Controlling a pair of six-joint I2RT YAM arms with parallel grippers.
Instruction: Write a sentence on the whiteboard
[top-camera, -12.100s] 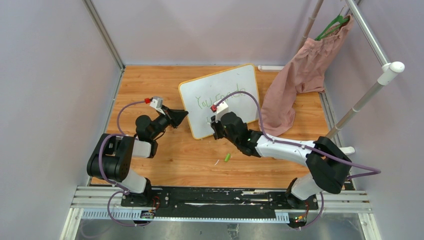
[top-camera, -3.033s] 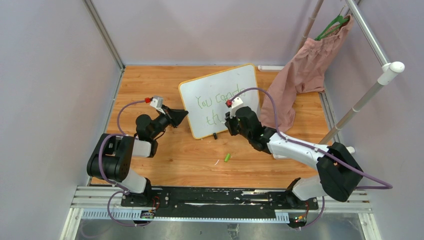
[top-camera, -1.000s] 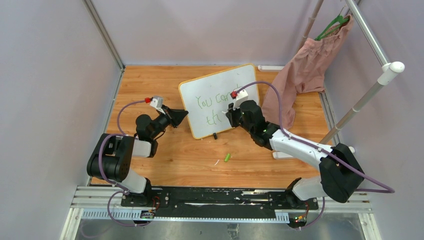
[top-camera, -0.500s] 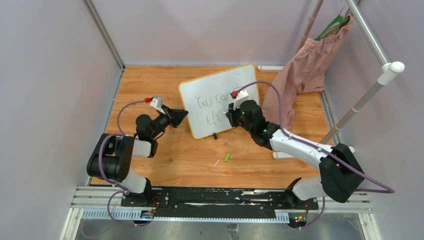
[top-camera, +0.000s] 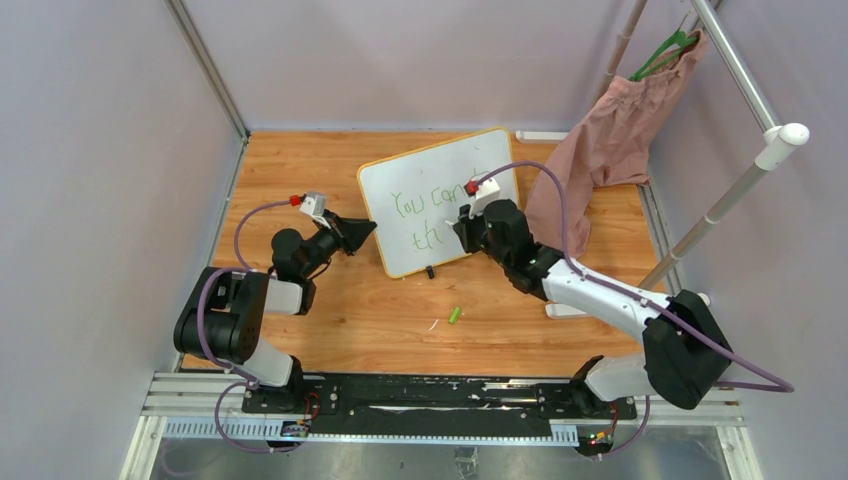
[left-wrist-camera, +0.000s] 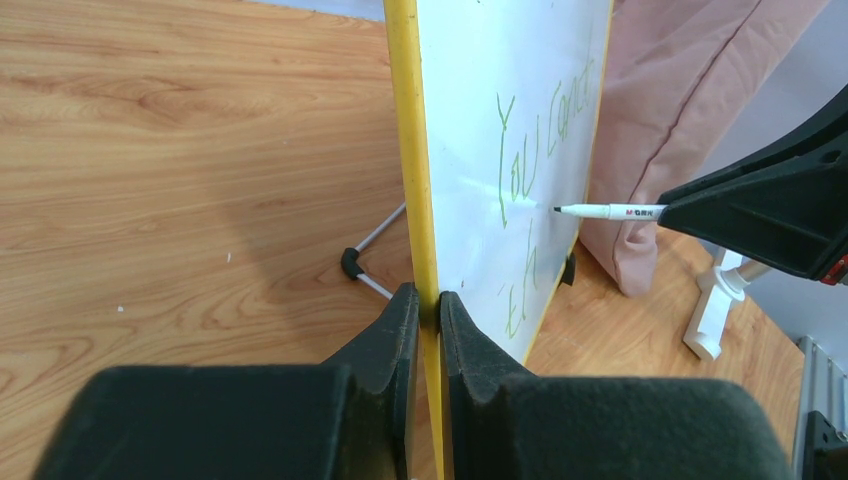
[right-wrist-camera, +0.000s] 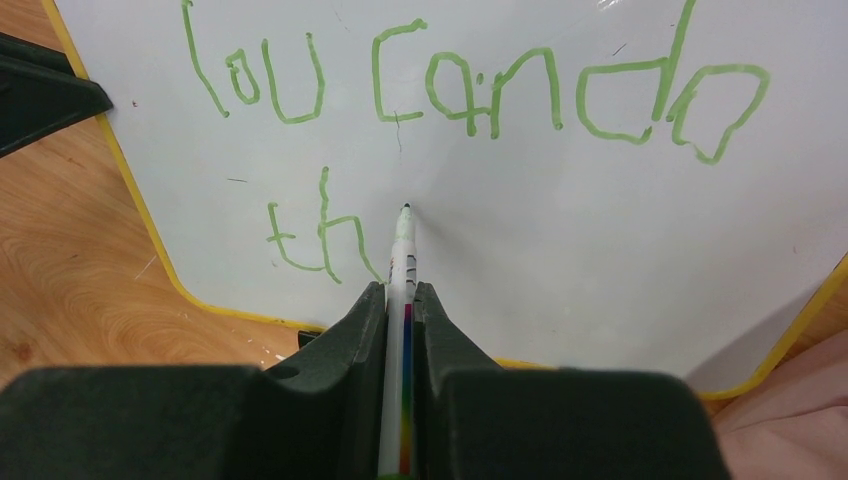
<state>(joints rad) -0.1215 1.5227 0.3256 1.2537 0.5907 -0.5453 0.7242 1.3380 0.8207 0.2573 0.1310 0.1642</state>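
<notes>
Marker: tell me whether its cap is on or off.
Off. The marker shows a bare dark tip pointing at the whiteboard.

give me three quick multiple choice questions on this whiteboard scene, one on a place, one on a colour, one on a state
1. The left gripper clamps the whiteboard at: A its yellow rim; B its middle; C nowhere.
2. The sentence is written in: A red; B green; C black.
3. The marker is: A lying loose; B in the left gripper; C clamped in the right gripper.
Answers: 1 A, the left wrist view shows the jaws shut on the rim. 2 B, the letters are green. 3 C, the right wrist view shows it between the jaws.
</notes>
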